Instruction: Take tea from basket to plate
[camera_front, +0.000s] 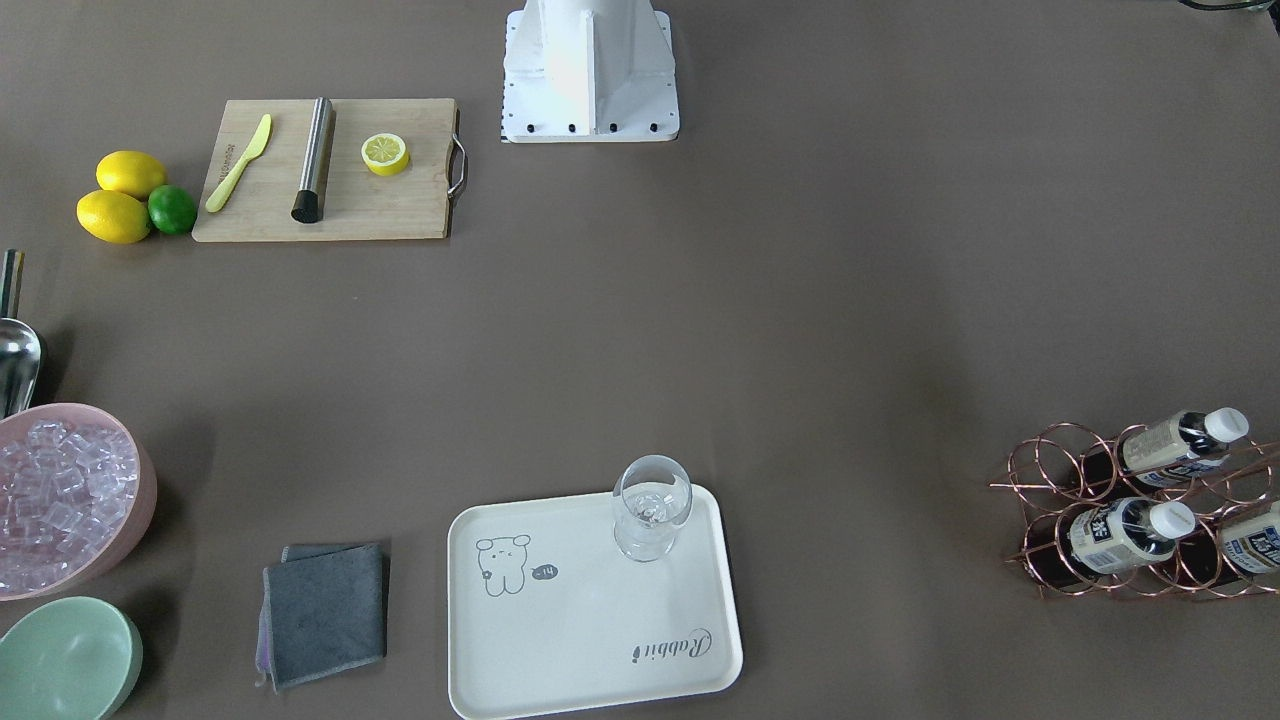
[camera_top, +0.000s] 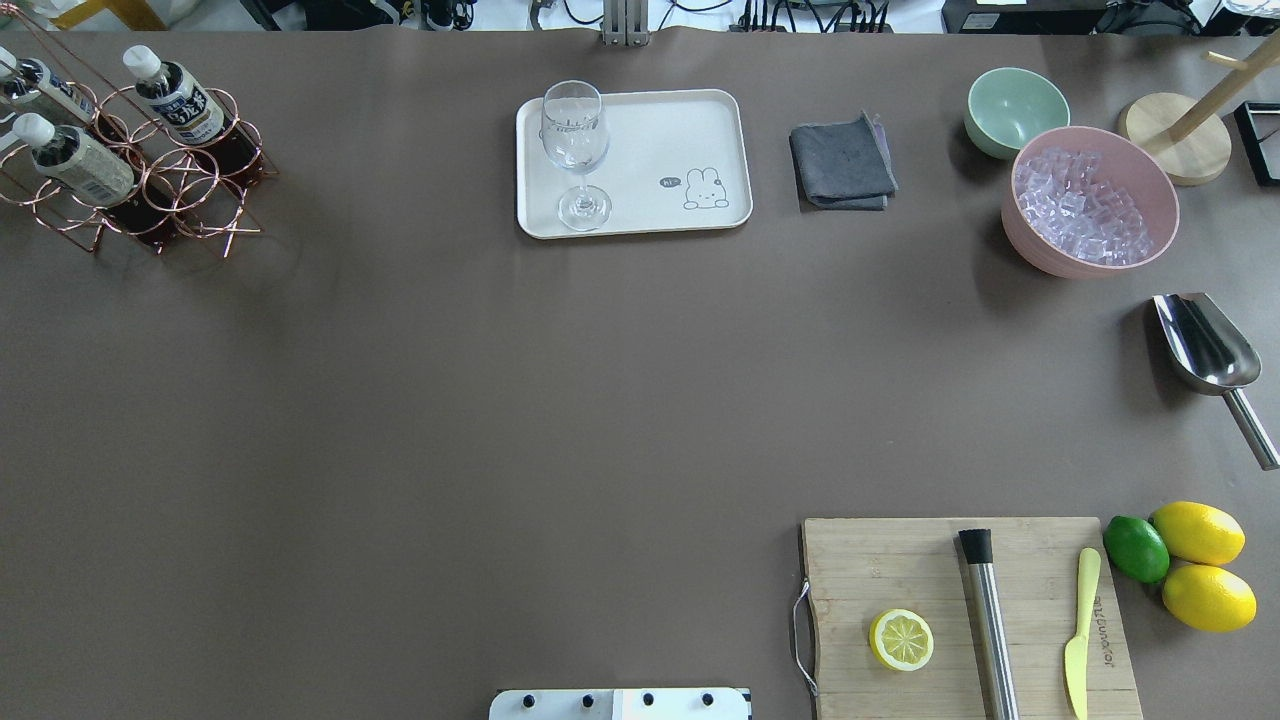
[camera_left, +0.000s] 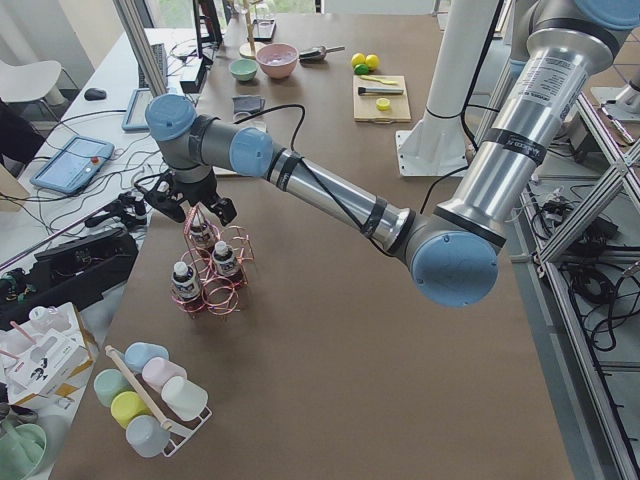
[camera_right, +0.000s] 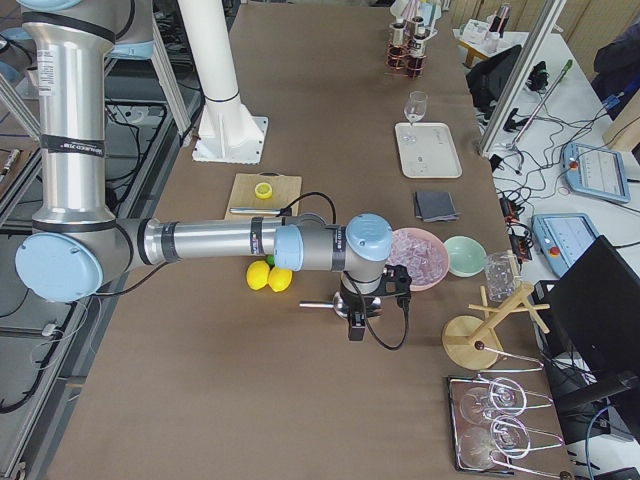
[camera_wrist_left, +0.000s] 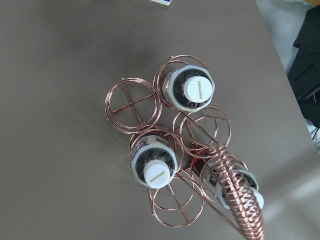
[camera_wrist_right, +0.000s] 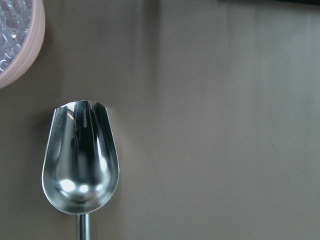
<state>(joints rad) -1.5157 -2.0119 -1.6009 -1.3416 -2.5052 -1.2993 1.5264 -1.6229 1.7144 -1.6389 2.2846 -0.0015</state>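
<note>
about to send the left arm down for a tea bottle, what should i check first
1. Three tea bottles caps-up in the basket: ok
2. The left gripper above the basket: ok
3. Its fingers open: ok
4. The coiled handle clear of the pick: not ok over one bottle, ok for the other two
5. Bare room on the plate beside the glass: ok
6. The right gripper away, over the scoop: ok

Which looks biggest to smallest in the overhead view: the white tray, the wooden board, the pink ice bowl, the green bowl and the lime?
1. wooden board, though it lies nearest the camera, which flatters it
2. white tray
3. pink ice bowl
4. green bowl
5. lime
</note>
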